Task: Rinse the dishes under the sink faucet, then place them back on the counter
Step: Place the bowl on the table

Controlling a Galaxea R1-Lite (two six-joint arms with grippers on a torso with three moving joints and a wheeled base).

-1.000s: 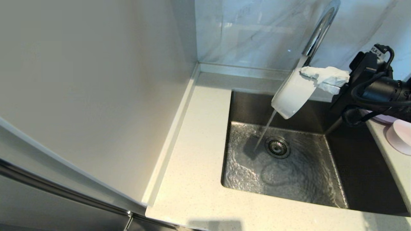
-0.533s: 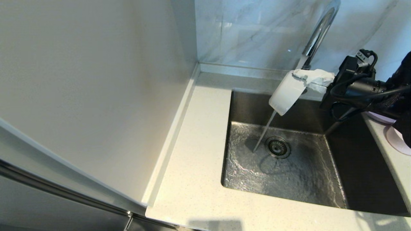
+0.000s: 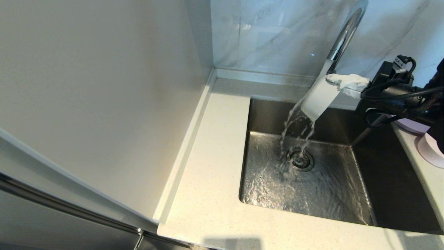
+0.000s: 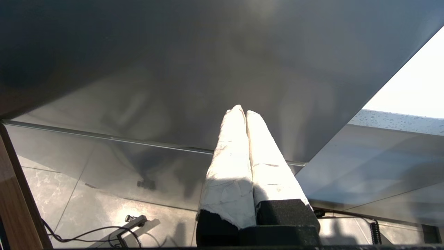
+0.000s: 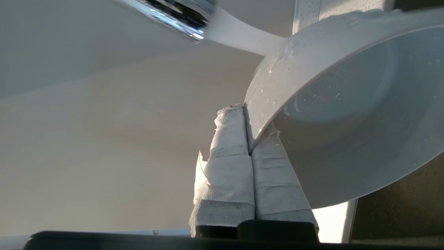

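A whitish bowl (image 3: 319,100) is gripped by its rim in the right gripper (image 3: 341,83), whose cloth-wrapped fingers (image 5: 229,163) are clamped on it. The bowl is held tilted under the faucet (image 3: 343,34), above the back edge of the sink (image 3: 347,208); water is struck onto it and spilled down toward the drain (image 3: 300,159). A lilac plate (image 3: 412,125) and a pink bowl (image 3: 430,150) are seen at the counter's (image 3: 208,194) right edge. The left gripper (image 4: 242,114) is parked higher than the counter, its fingers pressed together with nothing between them.

The faucet (image 3: 345,33) arches over the sink (image 3: 312,194)'s back; its front basin lies open.
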